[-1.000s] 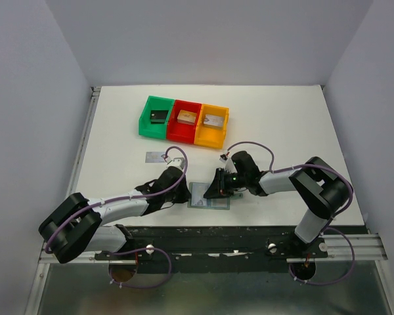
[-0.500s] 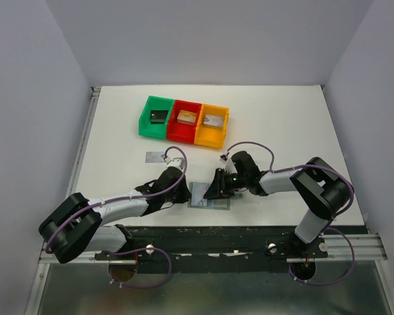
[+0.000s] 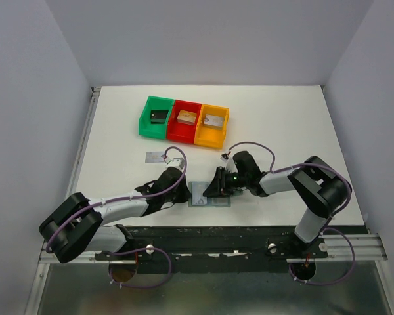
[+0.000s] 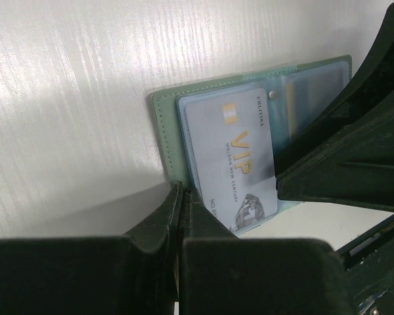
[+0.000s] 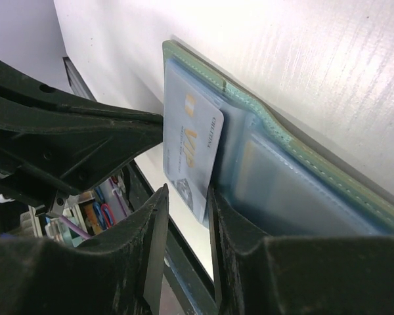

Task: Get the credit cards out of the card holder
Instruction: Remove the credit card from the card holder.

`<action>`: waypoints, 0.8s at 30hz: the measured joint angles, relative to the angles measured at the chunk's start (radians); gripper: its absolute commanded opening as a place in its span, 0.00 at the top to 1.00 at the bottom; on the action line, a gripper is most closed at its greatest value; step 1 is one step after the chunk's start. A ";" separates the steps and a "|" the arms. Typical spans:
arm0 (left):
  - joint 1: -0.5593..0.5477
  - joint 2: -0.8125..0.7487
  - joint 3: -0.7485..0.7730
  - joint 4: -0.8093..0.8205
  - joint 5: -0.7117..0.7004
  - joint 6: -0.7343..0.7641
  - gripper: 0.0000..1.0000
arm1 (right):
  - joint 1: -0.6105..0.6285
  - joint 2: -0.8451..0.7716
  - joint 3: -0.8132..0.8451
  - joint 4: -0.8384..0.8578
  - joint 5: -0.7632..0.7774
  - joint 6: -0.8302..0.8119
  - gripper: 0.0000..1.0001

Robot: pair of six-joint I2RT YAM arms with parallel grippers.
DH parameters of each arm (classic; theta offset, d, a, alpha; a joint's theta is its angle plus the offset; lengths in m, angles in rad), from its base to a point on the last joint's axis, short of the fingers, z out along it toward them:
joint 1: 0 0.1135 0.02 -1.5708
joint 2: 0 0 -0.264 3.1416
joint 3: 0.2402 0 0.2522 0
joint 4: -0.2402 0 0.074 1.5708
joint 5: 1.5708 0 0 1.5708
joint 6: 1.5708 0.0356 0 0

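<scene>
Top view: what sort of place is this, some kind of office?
Likely a robot test booth: left arm and right arm bolted to a white table, plain walls around it, three colored bins.

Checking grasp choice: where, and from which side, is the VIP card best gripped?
By the VIP card's free end, which juts out of the card holder's pale pocket; the rest is sleeved. Come from that open side, one finger on each flat face, as the right gripper looks placed.
</scene>
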 measured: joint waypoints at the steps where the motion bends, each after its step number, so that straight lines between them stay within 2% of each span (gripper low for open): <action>1: 0.000 0.000 -0.001 0.002 0.000 0.000 0.96 | 0.000 0.004 -0.003 0.010 -0.001 0.007 0.62; 24: -0.008 0.005 -0.010 0.024 0.000 -0.008 0.98 | -0.008 0.075 -0.023 0.154 -0.038 0.070 0.64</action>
